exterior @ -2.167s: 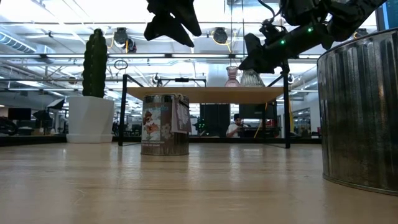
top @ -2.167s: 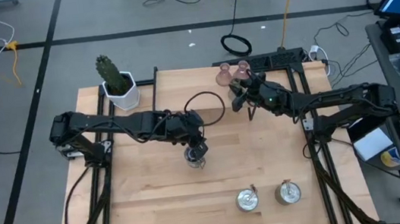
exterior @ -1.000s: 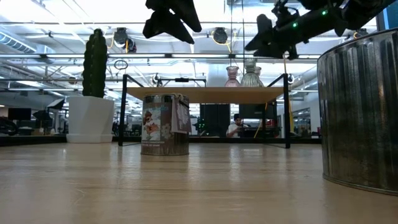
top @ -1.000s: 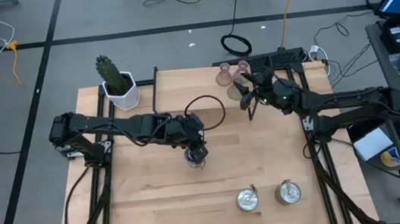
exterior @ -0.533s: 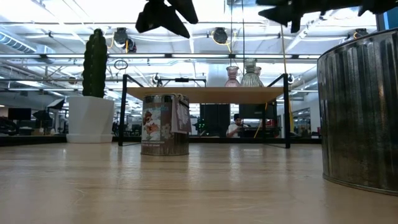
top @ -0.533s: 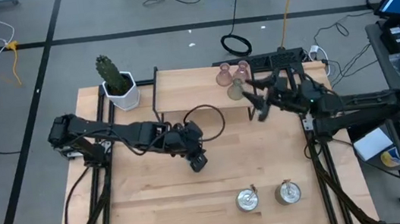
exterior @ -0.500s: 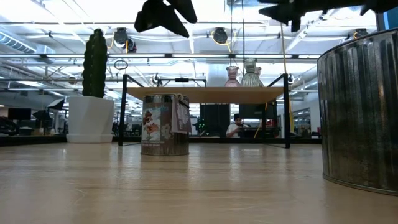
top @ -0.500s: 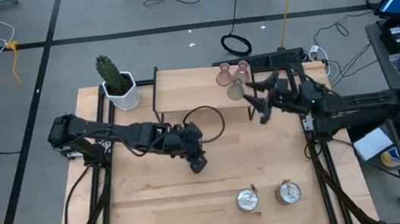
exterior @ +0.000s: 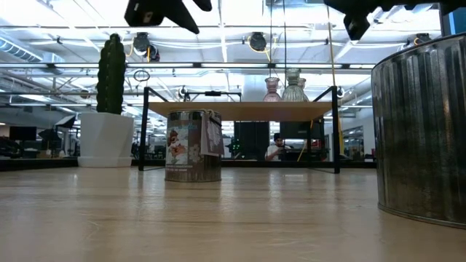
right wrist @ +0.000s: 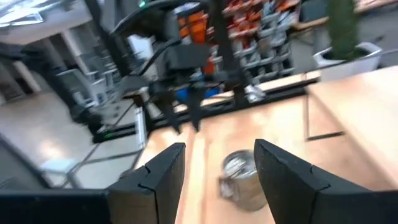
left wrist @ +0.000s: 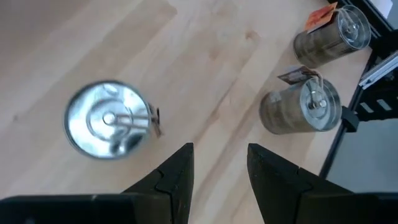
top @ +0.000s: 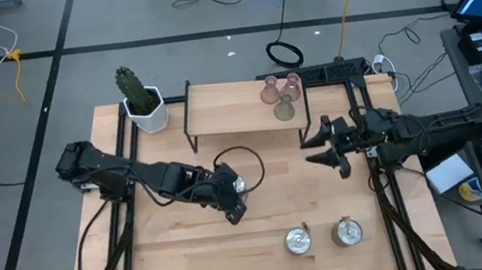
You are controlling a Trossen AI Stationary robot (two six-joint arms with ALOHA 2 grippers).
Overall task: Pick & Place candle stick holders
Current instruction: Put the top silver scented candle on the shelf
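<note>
Silver holders: one (top: 239, 185) mid-table beside left gripper; two (top: 299, 240) (top: 349, 230) near the front edge.
Glass holders: two pink (top: 268, 91) (top: 292, 83), one olive (top: 285, 106), on the raised shelf (top: 220, 110).
Left gripper (top: 235, 211): fingers parted, empty.
Right gripper (top: 317, 151): fingers parted, empty, before the shelf.

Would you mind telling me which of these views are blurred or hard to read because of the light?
Right wrist view: motion-smeared, the silver holder soft-edged. Left wrist view: the nearest silver holder slightly blurred, with glare on its top. Low view: bright ceiling lights leave both arms as silhouettes. High view: evenly lit and sharp.
</note>
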